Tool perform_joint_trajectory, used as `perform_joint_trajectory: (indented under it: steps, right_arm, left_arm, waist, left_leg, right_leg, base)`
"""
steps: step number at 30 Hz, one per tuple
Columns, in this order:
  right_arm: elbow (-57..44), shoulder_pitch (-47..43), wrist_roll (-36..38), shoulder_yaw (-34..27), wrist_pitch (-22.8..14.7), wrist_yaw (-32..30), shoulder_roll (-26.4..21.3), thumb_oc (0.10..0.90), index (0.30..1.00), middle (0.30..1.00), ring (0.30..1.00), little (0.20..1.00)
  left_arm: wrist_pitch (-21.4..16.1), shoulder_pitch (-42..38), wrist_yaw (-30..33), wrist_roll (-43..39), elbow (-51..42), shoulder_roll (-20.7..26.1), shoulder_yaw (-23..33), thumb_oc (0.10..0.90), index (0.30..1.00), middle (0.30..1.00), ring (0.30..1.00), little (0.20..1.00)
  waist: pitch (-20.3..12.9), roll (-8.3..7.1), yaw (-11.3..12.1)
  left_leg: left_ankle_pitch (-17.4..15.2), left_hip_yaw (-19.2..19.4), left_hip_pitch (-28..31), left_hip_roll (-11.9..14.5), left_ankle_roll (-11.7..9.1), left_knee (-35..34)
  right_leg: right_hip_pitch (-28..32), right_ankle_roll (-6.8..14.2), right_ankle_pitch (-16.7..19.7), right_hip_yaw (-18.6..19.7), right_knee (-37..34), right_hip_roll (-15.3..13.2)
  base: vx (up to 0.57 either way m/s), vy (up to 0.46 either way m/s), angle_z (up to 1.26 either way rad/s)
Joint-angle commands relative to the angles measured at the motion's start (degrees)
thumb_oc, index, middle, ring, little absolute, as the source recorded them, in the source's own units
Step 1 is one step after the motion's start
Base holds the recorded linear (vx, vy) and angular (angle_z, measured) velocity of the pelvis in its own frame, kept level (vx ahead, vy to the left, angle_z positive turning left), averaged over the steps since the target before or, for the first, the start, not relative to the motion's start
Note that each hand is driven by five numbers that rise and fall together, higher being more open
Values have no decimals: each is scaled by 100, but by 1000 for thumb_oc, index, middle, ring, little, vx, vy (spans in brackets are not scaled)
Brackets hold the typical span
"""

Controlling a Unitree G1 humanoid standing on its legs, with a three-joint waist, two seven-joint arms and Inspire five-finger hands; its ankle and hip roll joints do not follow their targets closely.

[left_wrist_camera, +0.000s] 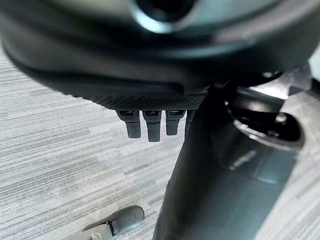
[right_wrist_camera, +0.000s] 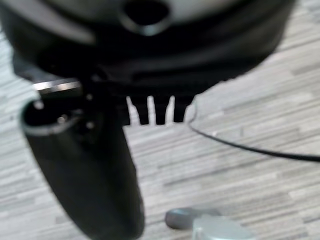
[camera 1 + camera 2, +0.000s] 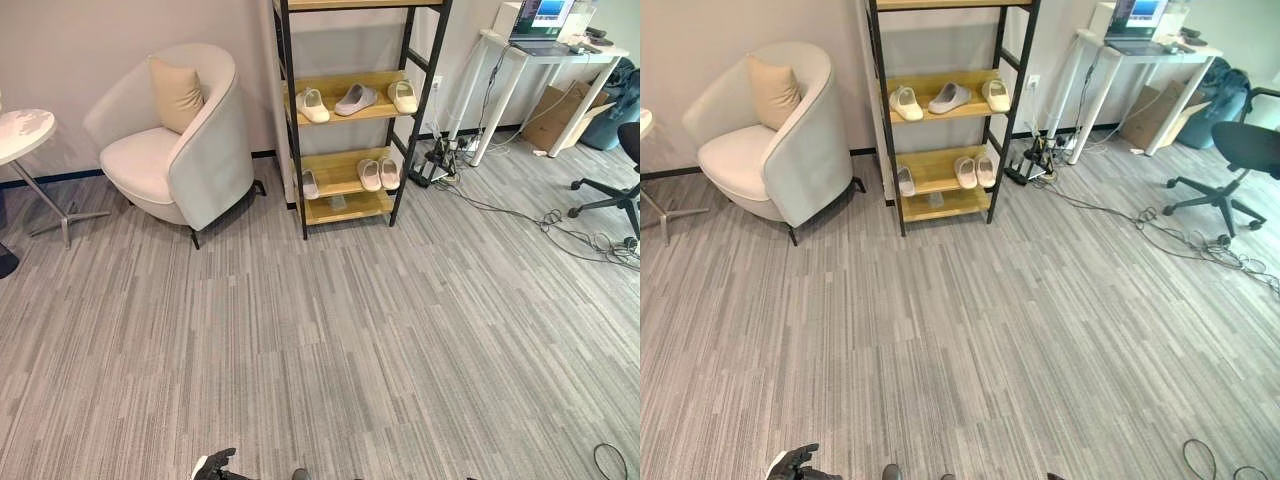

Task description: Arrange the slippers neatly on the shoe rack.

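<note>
Hanging low over the grey carpet (image 3: pixel 330 350), left hand (image 1: pixel 150 125) and right hand (image 2: pixel 155 112) both with straight fingers, holding nothing; farther off, shoe rack (image 3: pixel 295 120) by the wall beside an armchair (image 3: pixel 175 140), with 3 slippers (image 3: pixel 357 98) on the upper shelf and 3 slippers (image 3: pixel 370 175) on the shelf below
</note>
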Motion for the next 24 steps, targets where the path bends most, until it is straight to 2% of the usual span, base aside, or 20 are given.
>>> perform_joint_trajectory:
  steps: [1,12,15,20,22,23,24]
  right_arm:
    - [204,16,205,-44,-51,62,-137,800,900,900,900,900]
    - [61,-178,230,154,8,207,-39,800,900,900,900,900]
    - [-106,-365,174,280,17,248,-120,800,900,900,900,900]
    - [-110,-340,165,286,26,302,-164,800,900,900,900,900]
    - [22,-233,206,237,70,408,-187,800,900,900,900,900]
    - [123,-157,155,254,129,471,-186,800,900,900,900,900]
    - [124,-160,154,250,129,472,-183,800,900,900,900,900]
  left_arm:
    - [-101,-375,5,82,131,75,76,800,900,900,900,900]
    - [-22,-595,-130,205,109,-60,-255,800,900,900,900,900]
    - [27,-711,-134,348,91,-43,-445,800,900,900,900,900]
    - [14,-727,-207,310,51,-68,-463,800,900,900,900,900]
    - [-43,-709,-320,142,-115,-110,-543,800,900,900,900,900]
    - [-28,-773,-389,259,-333,-128,-800,800,900,900,900,900]
    - [-26,-776,-389,259,-335,-126,-802,800,900,900,900,900]
  waist:
    - [37,29,13]
    - [170,48,-99]
    - [342,82,-173]
    - [353,118,-218]
    - [416,58,-261]
    - [632,-51,-208]
    - [626,-36,-219]
  left_leg:
    - [-891,-228,380,294,-233,24]
    - [-880,-167,368,346,-258,24]
    - [-818,-58,319,477,-288,24]
    - [-761,33,364,604,-358,24]
    - [-1021,185,145,734,-441,954]
    - [-725,222,-463,873,-562,2281]
    - [-756,197,-522,891,-569,2358]
  right_leg:
    - [-11,590,-386,105,70,-297]
    - [-62,529,-354,101,70,-268]
    - [-401,440,-443,151,476,-169]
    - [-499,379,-570,205,653,-81]
    - [-460,268,-713,371,795,-22]
    - [-332,162,-760,426,875,-65]
    - [-351,157,-760,409,882,-47]
  base:
    - [0,0,0]
    - [-1,-52,0]
    - [-46,-128,-6]
    - [43,-117,-16]
    - [121,-301,-20]
    - [80,-277,-25]
    - [104,-358,-15]
